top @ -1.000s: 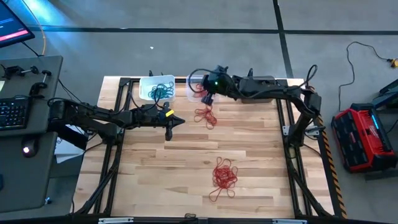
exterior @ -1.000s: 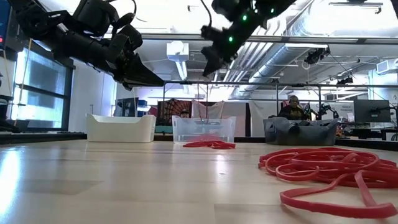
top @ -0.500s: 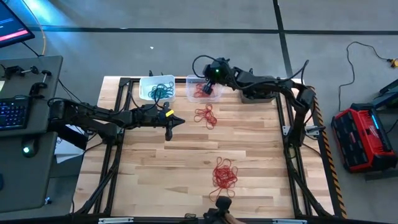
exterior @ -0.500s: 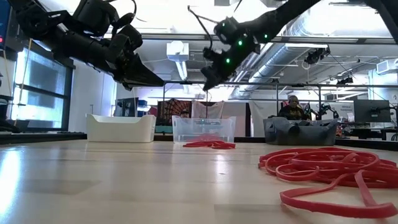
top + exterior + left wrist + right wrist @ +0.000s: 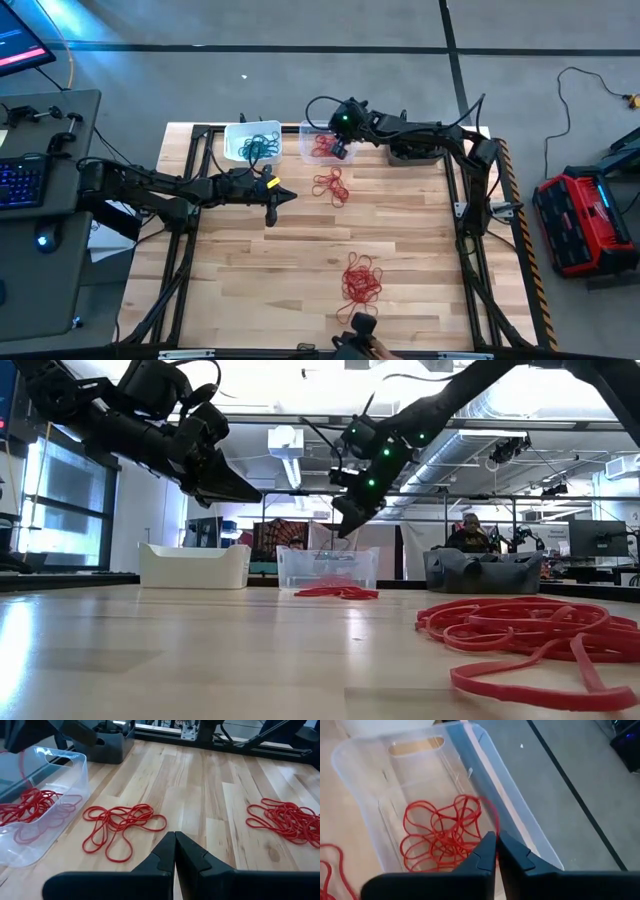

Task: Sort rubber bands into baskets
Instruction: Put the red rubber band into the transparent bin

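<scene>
Right gripper [image 5: 496, 851] hovers over the clear basket [image 5: 367, 755] at the far edge of the bench [image 5: 300, 260], fingers pressed together with a thin red band [image 5: 492, 812] pinched between the tips and hanging down toward the basket. Inside the clear basket lies a tangle of red rubber bands [image 5: 440, 837]. Left gripper [image 5: 174, 851] is shut with nothing in it, raised above the bench left of centre, pointing right.

White basket [image 5: 252, 142] sits at the far edge, just left of the clear basket, and holds a bunch of teal bands [image 5: 260, 146]. Dark grey basket [image 5: 482, 572] stands to the right of the clear one in the low view; contents cannot be told.

Small loose bunch of red bands [image 5: 331, 186] lies on the bench just near of the clear basket. Bigger pile of red bands [image 5: 361, 281] sits toward the near edge, right of centre, well apart from the baskets.

Off the bench: keyboard [image 5: 22, 182] on a grey desk at left, red and black case [image 5: 586, 222] on the floor at right. A person [image 5: 467, 532] sits in the room behind, seen in the low view.
</scene>
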{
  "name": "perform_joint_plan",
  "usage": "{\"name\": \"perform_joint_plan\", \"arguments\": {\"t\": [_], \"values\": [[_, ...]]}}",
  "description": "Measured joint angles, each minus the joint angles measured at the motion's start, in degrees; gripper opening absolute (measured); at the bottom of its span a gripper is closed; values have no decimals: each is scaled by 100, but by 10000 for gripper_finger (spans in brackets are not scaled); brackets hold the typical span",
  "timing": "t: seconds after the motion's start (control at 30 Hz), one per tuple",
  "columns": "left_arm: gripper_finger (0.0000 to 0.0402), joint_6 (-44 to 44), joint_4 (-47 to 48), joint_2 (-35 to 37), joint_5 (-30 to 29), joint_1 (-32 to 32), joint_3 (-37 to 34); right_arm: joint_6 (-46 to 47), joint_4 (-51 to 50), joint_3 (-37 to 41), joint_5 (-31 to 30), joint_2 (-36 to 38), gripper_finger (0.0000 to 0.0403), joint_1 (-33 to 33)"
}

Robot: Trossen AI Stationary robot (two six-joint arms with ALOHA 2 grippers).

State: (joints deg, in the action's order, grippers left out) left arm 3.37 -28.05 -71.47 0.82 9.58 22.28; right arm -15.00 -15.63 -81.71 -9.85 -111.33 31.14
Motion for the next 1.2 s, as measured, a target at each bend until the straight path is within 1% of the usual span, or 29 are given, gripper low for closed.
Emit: {"name": "perform_joint_plan", "arguments": {"t": [0.1, 0.2, 0.3, 0.4, 0.5, 0.6, 0.63, 0.7, 0.77, 0.8, 0.9, 0.97, 1.1, 1.2], "values": [[0, -1, 0, 1, -1, 0, 0, -18, -40, 0, -15, 0, 32, -26], [0, 17, 0, 0, 10, 0, 0, 10, -43, 0, -32, 0, 75, -84], [0, 45, 0, 0, 128, 0, 0, 204, -195, 0, -265, 75, 114, -145], [0, 42, 1, 1, 155, 0, 0, 261, -578, 0, -492, 257, 130, -172], [0, -47, 2, 1, 155, 0, 0, 436, -875, 0, -542, 442, 118, -193], [0, -49, -4, 1, 155, 8, 0, 468, -981, 0, -515, 582, 80, -231], [0, -49, -3, 1, 155, 9, 0, 468, -987, 0, -432, 605, 65, -255], [0, -49, -3, 0, 154, 9, 0, 461, -981, 2, -64, 646, 28, -307], [0, -49, -2, 1, 155, 9, 0, 448, -931, 2, 291, 676, 8, -399], [0, -49, -1, 1, 154, 9, 0, 449, -895, 2, 410, 685, 8, -460], [0, -49, 8, 1, 153, 9, 0, 453, -849, 12, 437, 686, 13, -691], [0, -50, 26, 1, 155, 9, 0, 473, -505, 162, 426, 697, 5, -870], [0, -54, 30, 1, 153, 9, 0, 816, 482, 836, 435, 859, 3, -1196], [0, -60, 48, 1, 153, 9, 0, 1141, 1011, 1399, 369, 1005, 1, -1452]]}}
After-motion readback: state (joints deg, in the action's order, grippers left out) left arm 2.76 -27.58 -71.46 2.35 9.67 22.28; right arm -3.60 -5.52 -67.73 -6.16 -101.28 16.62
